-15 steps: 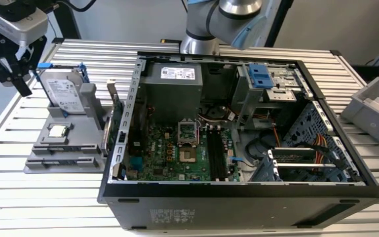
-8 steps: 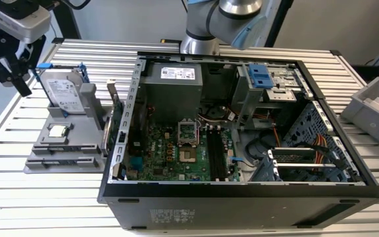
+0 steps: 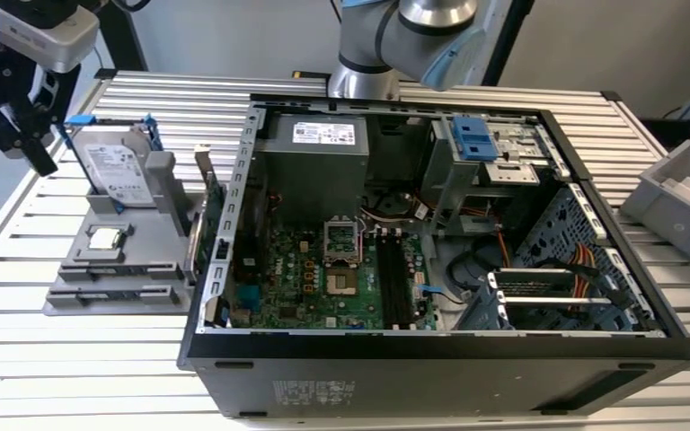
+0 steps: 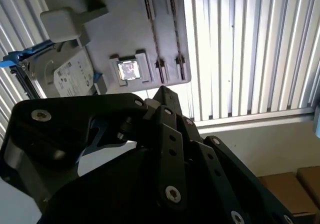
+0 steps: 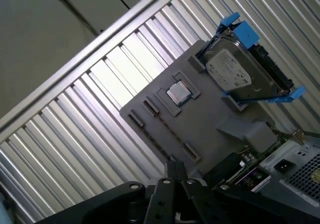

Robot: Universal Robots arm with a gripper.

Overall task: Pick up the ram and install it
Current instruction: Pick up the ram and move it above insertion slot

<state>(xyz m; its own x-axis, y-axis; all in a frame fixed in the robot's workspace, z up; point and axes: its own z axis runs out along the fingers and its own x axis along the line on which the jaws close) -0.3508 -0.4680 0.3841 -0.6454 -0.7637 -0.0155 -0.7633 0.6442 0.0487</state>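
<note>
My black gripper (image 3: 43,163) hangs at the exterior view's left, just beside the grey parts holder (image 3: 75,301) and above the table. Its fingertips (image 4: 161,91) meet at a point with nothing between them, as the first wrist view (image 5: 173,165) also shows. The ram (image 4: 153,31) appears only edge-on, as a thin patterned strip in one of the holder's two long narrow slots (image 5: 168,129). A second similar strip (image 4: 176,29) lies in the slot beside it. The gripper is above and apart from both.
The holder also carries a silver hard drive in a blue frame (image 3: 118,171), a square chip (image 3: 105,238) and a green expansion card (image 3: 213,211). The open computer case (image 3: 441,346) with its motherboard (image 3: 309,278) fills the middle. Grey bins (image 3: 686,193) stand at the exterior view's right.
</note>
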